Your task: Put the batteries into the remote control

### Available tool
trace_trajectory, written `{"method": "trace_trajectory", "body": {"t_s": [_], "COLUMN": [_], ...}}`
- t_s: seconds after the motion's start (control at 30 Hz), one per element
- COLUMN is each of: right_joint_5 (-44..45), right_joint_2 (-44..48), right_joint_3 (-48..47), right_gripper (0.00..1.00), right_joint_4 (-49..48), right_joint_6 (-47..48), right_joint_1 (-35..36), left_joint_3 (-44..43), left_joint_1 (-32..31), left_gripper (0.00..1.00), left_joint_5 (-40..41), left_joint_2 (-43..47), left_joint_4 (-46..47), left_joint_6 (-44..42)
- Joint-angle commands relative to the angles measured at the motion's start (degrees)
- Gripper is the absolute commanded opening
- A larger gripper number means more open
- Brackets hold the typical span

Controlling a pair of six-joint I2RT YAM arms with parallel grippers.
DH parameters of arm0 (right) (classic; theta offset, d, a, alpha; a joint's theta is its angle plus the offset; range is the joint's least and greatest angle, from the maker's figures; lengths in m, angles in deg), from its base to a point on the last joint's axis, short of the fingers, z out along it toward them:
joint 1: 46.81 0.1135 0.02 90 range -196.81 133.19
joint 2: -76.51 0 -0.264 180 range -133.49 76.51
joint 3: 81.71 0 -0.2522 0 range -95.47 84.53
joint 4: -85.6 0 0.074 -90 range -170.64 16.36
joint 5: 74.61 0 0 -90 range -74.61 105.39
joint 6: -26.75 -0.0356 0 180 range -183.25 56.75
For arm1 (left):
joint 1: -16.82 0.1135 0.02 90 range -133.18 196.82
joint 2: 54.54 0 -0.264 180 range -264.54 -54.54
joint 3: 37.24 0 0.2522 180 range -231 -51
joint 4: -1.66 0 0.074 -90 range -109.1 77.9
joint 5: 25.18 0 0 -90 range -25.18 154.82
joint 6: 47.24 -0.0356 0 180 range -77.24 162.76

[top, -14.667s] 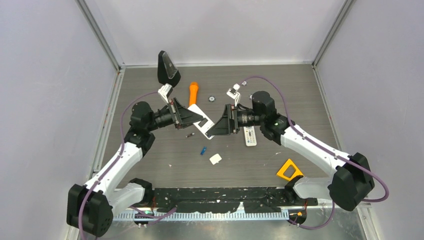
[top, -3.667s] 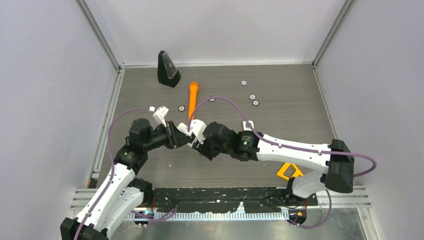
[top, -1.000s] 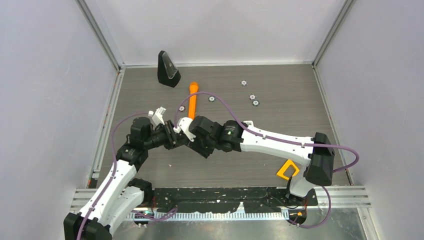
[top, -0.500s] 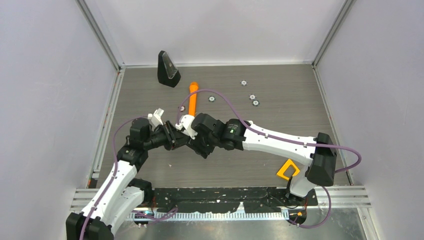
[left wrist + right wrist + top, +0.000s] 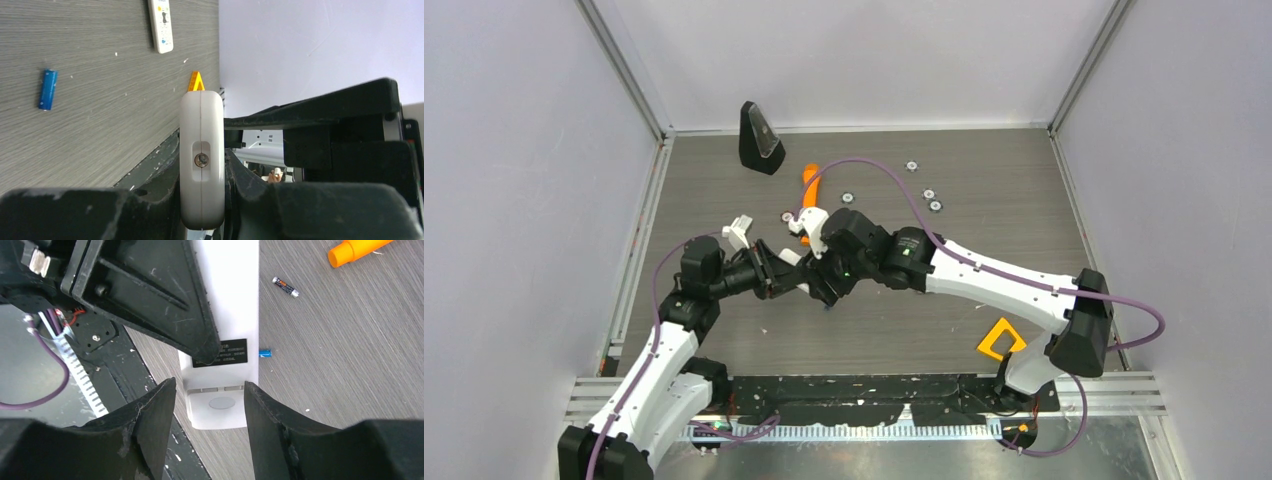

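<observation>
My left gripper [image 5: 202,200] is shut on the white remote control [image 5: 201,120], holding it edge-on above the table. In the right wrist view the remote control [image 5: 227,315] shows its back, with a black label and a grey oval near its end. My right gripper [image 5: 209,387] is open, with one finger on each side of that end. A blue battery [image 5: 47,89] lies on the table, and its tip shows beside the remote [image 5: 265,353]. A dark battery [image 5: 285,287] lies near the orange marker. In the top view both grippers meet at the table's middle [image 5: 799,275].
A second white remote [image 5: 161,25] lies on the table. An orange marker [image 5: 809,180] and a black wedge-shaped object [image 5: 759,140] sit at the back. Small round discs [image 5: 929,194] are scattered at the back right. A yellow triangle [image 5: 1002,340] lies front right.
My right gripper's jaws have partly closed around the remote's end, and the right wrist has shifted slightly back and right. My left gripper keeps its hold on the remote.
</observation>
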Motion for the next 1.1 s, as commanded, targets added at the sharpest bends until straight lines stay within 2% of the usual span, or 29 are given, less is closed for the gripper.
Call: {"method": "trace_trajectory", "body": {"t_s": [0.0, 0.17, 0.27, 0.47, 0.63, 0.83, 1.07], "right_joint_5": [-3.1, -2.7, -2.0, -5.5, -7.8, -12.5, -16.0], "right_joint_2": [3.3, 6.0, 9.5, 20.1, 27.0, 27.6, 24.9], "right_joint_3": [-0.5, -0.6, 1.2, 12.8, 23.1, 28.0, 30.5], "right_gripper": [0.58, 0.58, 0.58, 0.58, 0.58, 0.62, 0.65], "right_joint_4": [-2.9, -3.6, -5.5, -14.8, -26.7, -38.6, -44.9], "right_joint_6": [-5.1, -9.2, -14.9, -31.4, -42.8, -53.5, -61.6], "right_joint_1": [-1.7, -4.3, -6.4, -15.9, -17.3, -17.0, -16.6], "left_joint_3": [-0.5, 0.1, 0.3, 0.2, -0.8, -1.9, -3.7], "left_joint_1": [0.4, 0.8, 0.9, 1.1, 1.1, 1.1, 1.1], "left_gripper": [0.00, 0.00, 0.00, 0.00, 0.00, 0.00, 0.00], "left_joint_5": [-5.5, -5.5, -5.6, -4.2, -0.2, 1.6, 4.4], "left_joint_2": [1.5, 1.1, 1.1, 2.9, 6.4, 7.7, 8.7], "left_joint_4": [8.0, 9.5, 10.3, 10.9, 11.0, 10.4, 10.5], "left_joint_6": [3.2, 4.3, 5.0, 8.4, 14.6, 18.2, 19.8]}}
